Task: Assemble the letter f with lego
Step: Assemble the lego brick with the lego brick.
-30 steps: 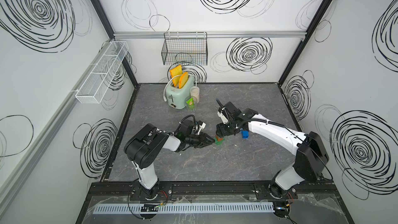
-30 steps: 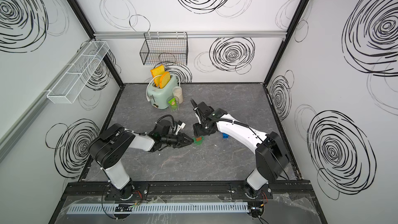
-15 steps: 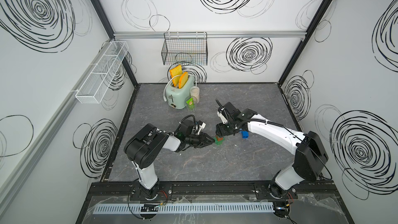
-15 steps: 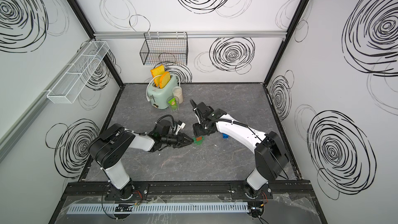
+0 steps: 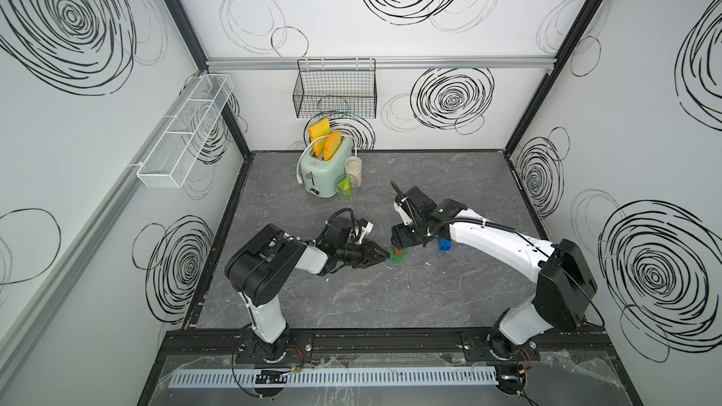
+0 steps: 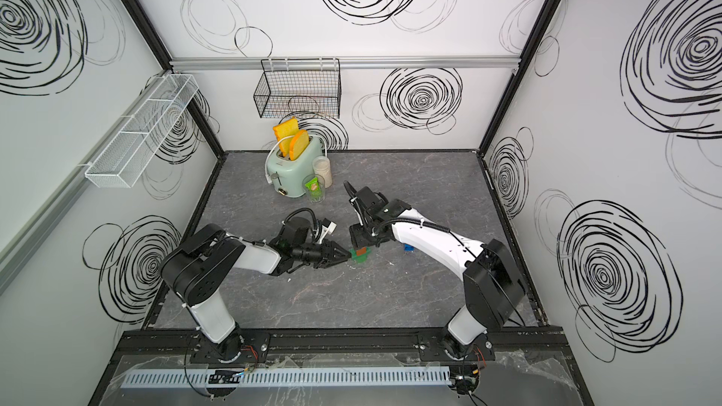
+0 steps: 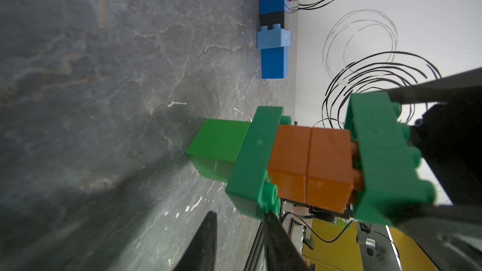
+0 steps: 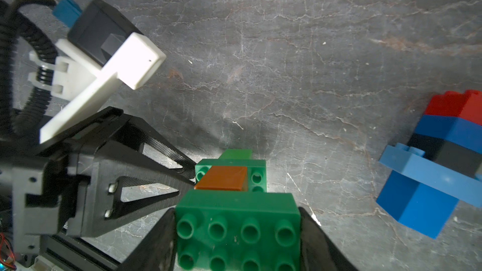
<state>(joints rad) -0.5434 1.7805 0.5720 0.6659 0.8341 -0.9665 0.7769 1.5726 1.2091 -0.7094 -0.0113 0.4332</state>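
Near the middle of the grey tabletop [image 5: 351, 298], the right gripper [image 8: 236, 217] had its jaws clamped on the two short ends of a dark green oblong brick [image 7: 386, 160], spread just wide enough to span its length. That brick sat tilted on top of two orange-brown bricks [image 7: 310, 168], whose studs showed in the gap under it. Below them came a lower dark green brick [image 7: 253, 162] and a light green base brick [image 7: 219, 142], which stood on the tabletop, so the whole green stack [image 5: 398, 256] was upright.

From the left side, the left gripper [image 8: 186, 175] had its jaws a little apart, the tips at one end of the lower dark green brick.

Toward the right edge, well apart from the green stack, a second stack [image 8: 438, 168] lay on its side: red, dark blue, black, a light blue oblong and blue. From above it was partly hidden under the right arm.

Close to the back edge, left of centre, stood a mint toaster [image 5: 326, 171] with toast slices [image 5: 324, 140], a jar [image 5: 352, 169] and a glass [image 5: 347, 191] beside it.
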